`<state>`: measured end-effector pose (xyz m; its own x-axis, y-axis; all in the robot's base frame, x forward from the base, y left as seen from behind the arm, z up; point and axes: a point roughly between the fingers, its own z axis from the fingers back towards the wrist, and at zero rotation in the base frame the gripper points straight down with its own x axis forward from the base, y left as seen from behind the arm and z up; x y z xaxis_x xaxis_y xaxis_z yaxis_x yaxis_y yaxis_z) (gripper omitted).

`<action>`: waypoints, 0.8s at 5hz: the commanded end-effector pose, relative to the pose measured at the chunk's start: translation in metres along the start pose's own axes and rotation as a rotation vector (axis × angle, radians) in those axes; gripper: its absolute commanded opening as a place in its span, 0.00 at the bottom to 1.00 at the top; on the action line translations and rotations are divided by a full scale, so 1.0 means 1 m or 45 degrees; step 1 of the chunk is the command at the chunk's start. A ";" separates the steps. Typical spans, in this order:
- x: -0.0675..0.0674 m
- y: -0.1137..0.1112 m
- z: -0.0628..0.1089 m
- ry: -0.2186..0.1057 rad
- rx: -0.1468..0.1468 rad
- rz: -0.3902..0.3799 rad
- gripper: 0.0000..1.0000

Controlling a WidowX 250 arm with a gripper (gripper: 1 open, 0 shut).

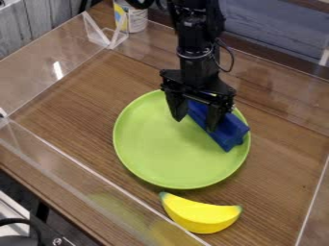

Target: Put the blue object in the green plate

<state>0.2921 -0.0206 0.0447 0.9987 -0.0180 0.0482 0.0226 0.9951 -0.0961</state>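
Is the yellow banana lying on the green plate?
No, the banana lies on the table, just outside the plate's rim.

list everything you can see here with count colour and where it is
green plate: 1, lime green, middle of the wooden surface
blue block: 1, royal blue, on the plate's right side, partly behind the gripper
banana-shaped toy: 1, yellow, in front of the plate
can-like container: 1, whitish with yellow, far back left, partly cut off
gripper: 1, black, open, over the plate's back right part
robot arm: 1, black, reaching in from the back
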 end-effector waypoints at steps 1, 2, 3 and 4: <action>0.003 -0.005 -0.003 -0.012 0.012 -0.012 1.00; 0.002 -0.005 -0.010 0.003 0.019 -0.013 1.00; 0.002 -0.004 -0.017 0.019 0.030 -0.014 1.00; 0.004 -0.004 -0.025 0.035 0.041 -0.015 1.00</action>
<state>0.3014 -0.0248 0.0340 0.9978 -0.0320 0.0584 0.0363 0.9965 -0.0751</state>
